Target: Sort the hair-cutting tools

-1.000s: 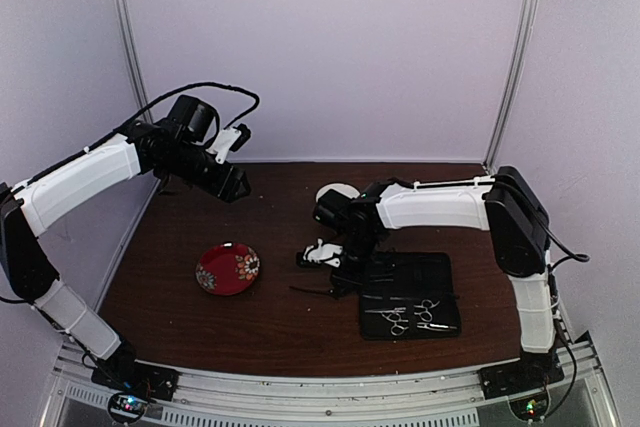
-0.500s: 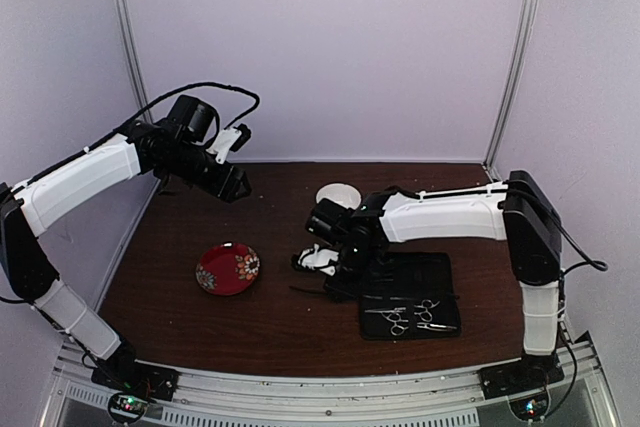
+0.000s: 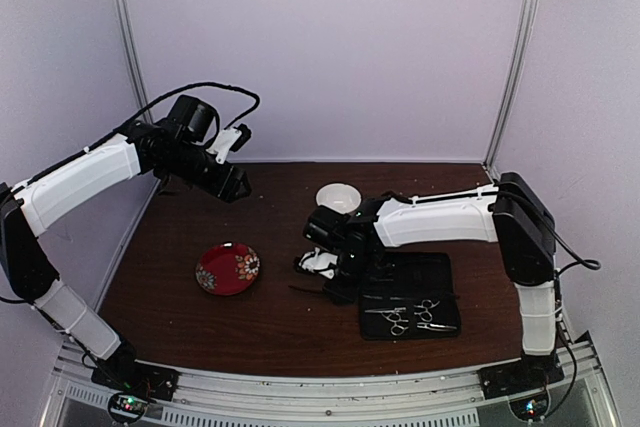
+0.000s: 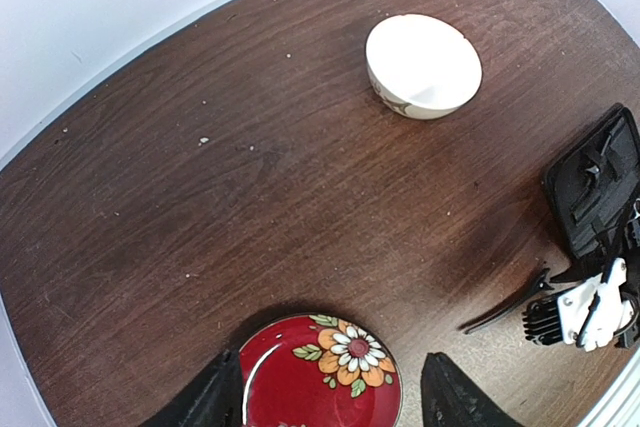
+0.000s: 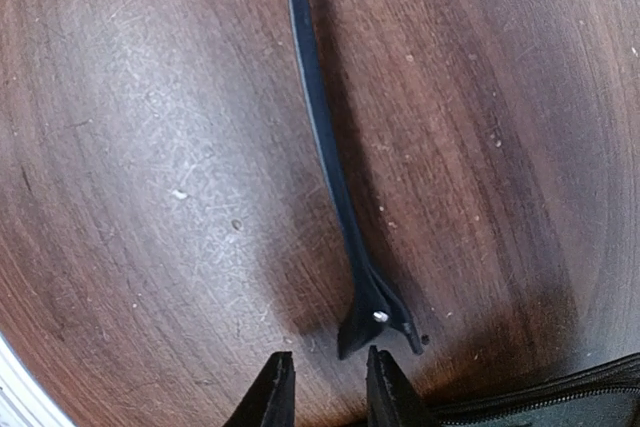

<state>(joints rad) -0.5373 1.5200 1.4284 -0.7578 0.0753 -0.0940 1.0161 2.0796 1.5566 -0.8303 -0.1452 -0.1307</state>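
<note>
Here, right gripper point(image 5: 327, 372) low beside black tool point(image 5: 320, 137), left gripper point(image 4: 330, 399) raised.

Top camera overlooks everything from behind; left wrist looks from high, right wrist close, sharing the thin black stick-like tool point(image 5: 325, 147).
</note>
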